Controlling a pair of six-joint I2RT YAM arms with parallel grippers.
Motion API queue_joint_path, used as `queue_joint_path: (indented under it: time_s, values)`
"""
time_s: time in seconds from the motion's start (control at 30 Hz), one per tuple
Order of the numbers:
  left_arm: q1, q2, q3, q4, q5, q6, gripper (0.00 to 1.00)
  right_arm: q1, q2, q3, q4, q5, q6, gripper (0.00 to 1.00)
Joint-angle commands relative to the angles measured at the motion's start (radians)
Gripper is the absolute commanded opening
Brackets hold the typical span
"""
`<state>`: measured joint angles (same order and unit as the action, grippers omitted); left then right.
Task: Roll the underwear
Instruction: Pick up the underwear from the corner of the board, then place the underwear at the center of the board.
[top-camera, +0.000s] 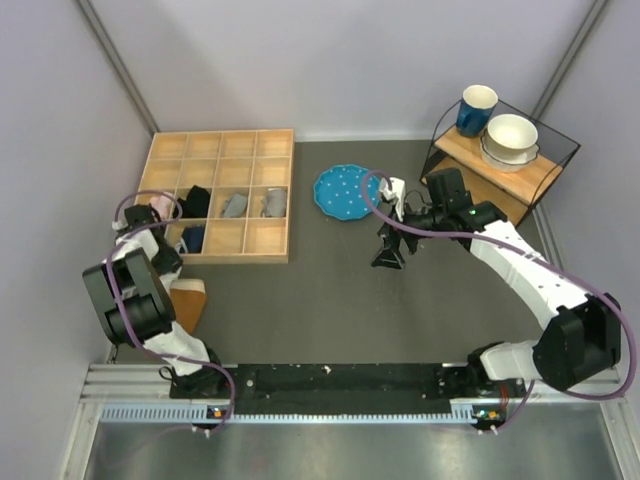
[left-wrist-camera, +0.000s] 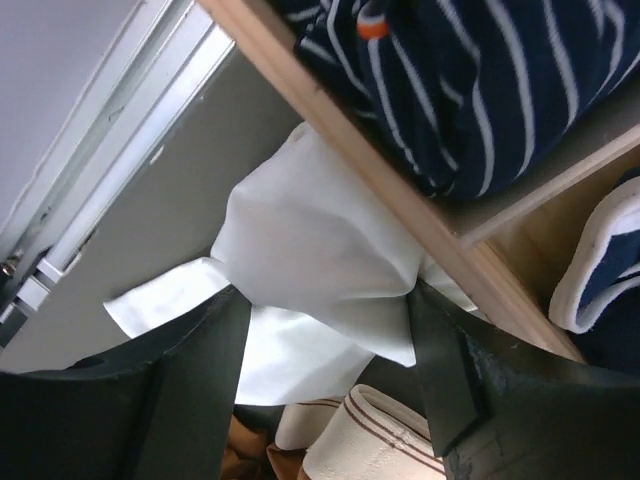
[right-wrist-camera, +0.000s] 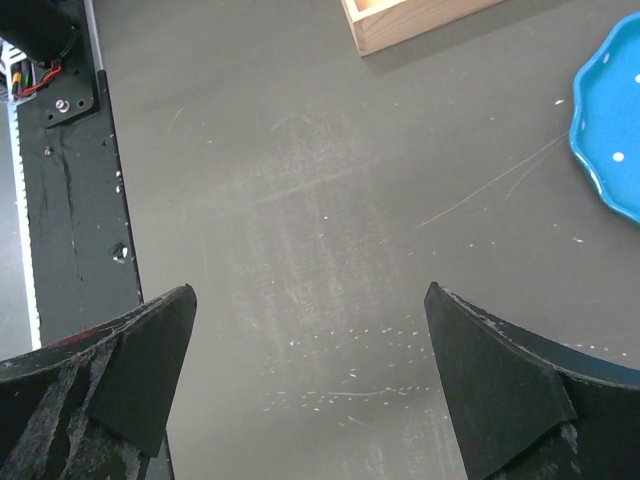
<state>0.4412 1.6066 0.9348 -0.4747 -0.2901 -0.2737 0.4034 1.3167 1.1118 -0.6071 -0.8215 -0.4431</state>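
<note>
The underwear (left-wrist-camera: 320, 250), a white soft cloth, lies bunched on the grey mat against the outer wall of the wooden organizer (left-wrist-camera: 400, 200). My left gripper (left-wrist-camera: 325, 330) reaches down over it with the white cloth filling the gap between both fingers (left-wrist-camera: 200, 370); the jaws still stand wide apart. In the top view the left arm is folded at the organizer's left front corner and hides the cloth. My right gripper (top-camera: 390, 255) (right-wrist-camera: 310, 370) hangs open over bare mat in the middle of the table, nothing between its fingers.
A cream band with brown stripes (left-wrist-camera: 400, 440) and tan cloth (top-camera: 188, 305) lie just beneath the left gripper. The organizer (top-camera: 268, 245) holds dark, grey and striped bundles. A blue plate (top-camera: 346, 192) (right-wrist-camera: 610, 130) lies behind the right gripper. A shelf (top-camera: 500, 165) with cup and bowls stands back right.
</note>
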Motion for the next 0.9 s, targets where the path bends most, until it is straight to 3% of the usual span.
queue_joint_path:
  time_s: [0.0,0.07,0.1,0.13,0.23,0.5,0.6,0.67,0.77,0.87]
  values:
    - [0.014,0.046,0.056,0.064,0.042,-0.055,0.56,-0.005,0.035,-0.01,0.029,-0.05,-0.023,0.99]
    - [0.014,0.033,0.05,0.064,0.046,-0.061,0.45,-0.005,0.05,-0.009,0.029,-0.05,-0.025,0.99]
    - [0.016,0.024,0.05,0.062,0.049,-0.061,0.28,-0.005,0.052,-0.01,0.029,-0.051,-0.023,0.99]
    - [0.014,0.0,0.055,0.055,0.052,-0.065,0.18,-0.005,0.053,-0.01,0.029,-0.053,-0.023,0.99]
    - [0.016,-0.083,0.076,0.005,0.095,-0.061,0.12,-0.005,0.047,-0.012,0.027,-0.053,-0.029,0.99]
    - [0.013,-0.509,-0.025,-0.022,0.282,-0.029,0.07,-0.005,0.023,-0.015,0.021,-0.088,-0.045,0.99]
    - [0.013,-0.647,-0.045,-0.051,0.389,-0.013,0.04,-0.005,0.015,-0.017,0.015,-0.103,-0.055,0.99]
    - [0.008,-0.706,-0.05,-0.062,0.547,-0.009,0.03,-0.005,0.01,-0.018,0.009,-0.111,-0.065,0.99]
    - [-0.08,-0.764,-0.042,-0.061,0.721,-0.024,0.01,-0.006,-0.008,-0.023,-0.003,-0.119,-0.101,0.99]
    - [-0.341,-0.746,-0.014,-0.042,0.749,-0.064,0.01,-0.006,-0.034,-0.03,-0.017,-0.12,-0.134,0.99]
